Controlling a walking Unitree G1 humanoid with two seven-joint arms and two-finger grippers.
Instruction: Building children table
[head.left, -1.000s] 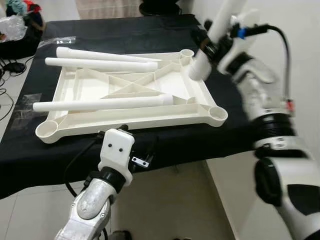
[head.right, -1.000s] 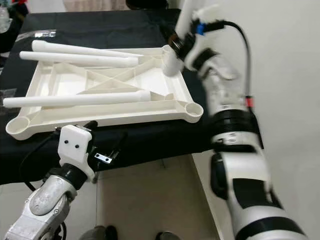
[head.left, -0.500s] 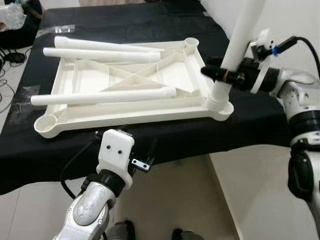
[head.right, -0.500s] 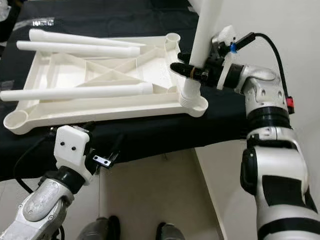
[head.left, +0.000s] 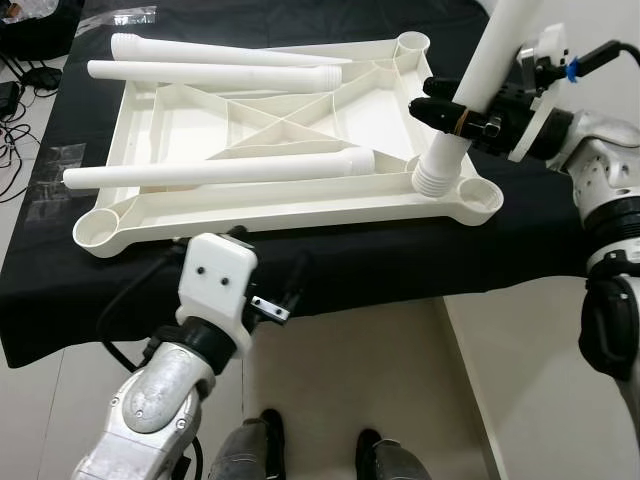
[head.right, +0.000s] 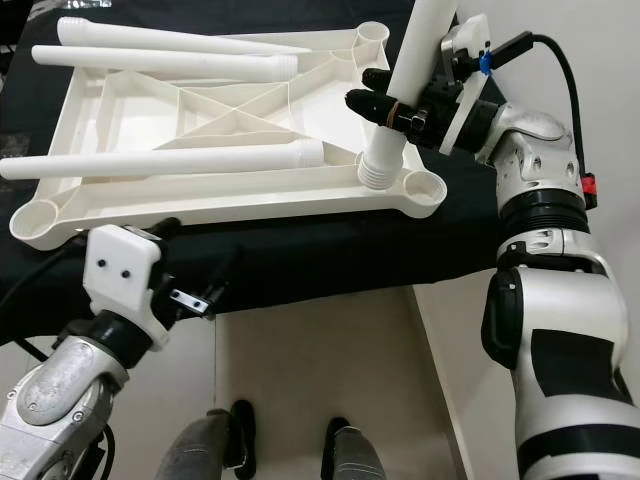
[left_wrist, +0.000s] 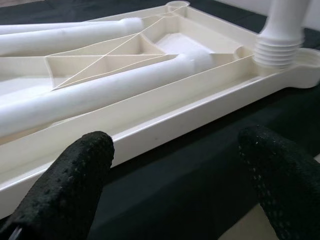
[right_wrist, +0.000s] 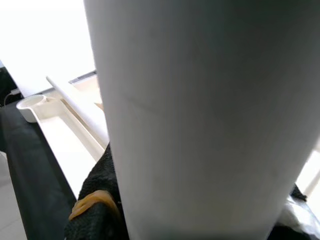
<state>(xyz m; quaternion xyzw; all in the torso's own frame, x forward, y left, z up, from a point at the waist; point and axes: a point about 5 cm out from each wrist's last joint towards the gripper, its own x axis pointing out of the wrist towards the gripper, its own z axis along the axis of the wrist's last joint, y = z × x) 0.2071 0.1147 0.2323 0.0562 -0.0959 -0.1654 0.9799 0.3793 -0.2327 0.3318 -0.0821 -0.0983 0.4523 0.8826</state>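
The white table top lies upside down on a black cloth. Three white legs lie across it: one near the front and two at the back. My right gripper is shut on a fourth leg and holds it nearly upright. The leg's threaded end rests on the rim just left of the near right corner socket. My left gripper is open above the table's front edge, its fingers facing the top's front rim.
The black cloth hangs over the table's front edge. An empty socket sits at the near left corner and another at the far right. Two dark shoes stand on the tile floor below. A pale wall runs on the right.
My right gripper carried the leg from the far right corner to the near right corner. The threaded end stood at the socket half a second ago and now sits just left of it. The camera shifted.
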